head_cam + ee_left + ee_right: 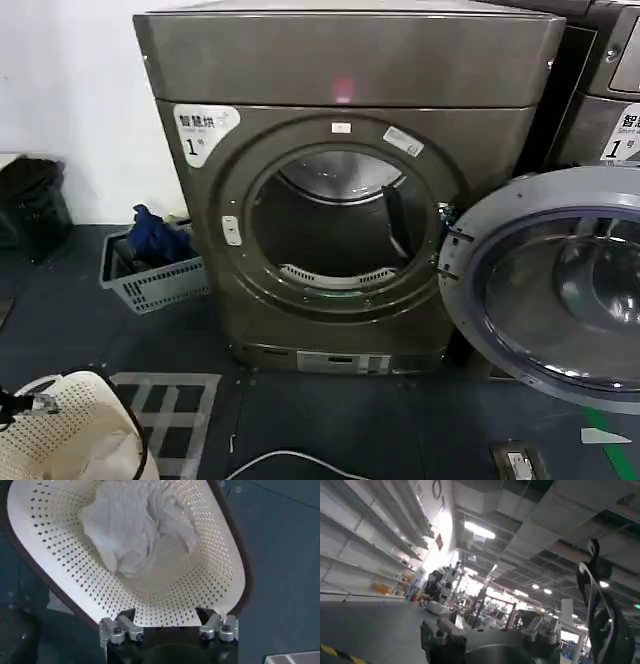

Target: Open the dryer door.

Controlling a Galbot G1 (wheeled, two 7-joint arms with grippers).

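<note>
The bronze-grey dryer point(350, 60) with a white "1" sticker and a small pink light faces me. Its round porthole point(335, 225) gapes, showing the metal drum. The dryer door point(570, 290) stands swung out to the right on its hinges, its pale grey inner rim and bowl-shaped glass turned toward me. My left gripper point(167, 616) hangs open low at the left, over a white perforated basket point(220, 575) holding a crumpled white cloth point(137, 527). My right gripper point(487, 630) is open, holds nothing and points away into the room.
A grey basket point(150, 285) with blue clothes sits on the floor left of the dryer, a black bin point(35, 205) farther left. A twin grey machine point(610, 100) stands behind the open door. A white cable point(280, 460) lies on the dark floor in front.
</note>
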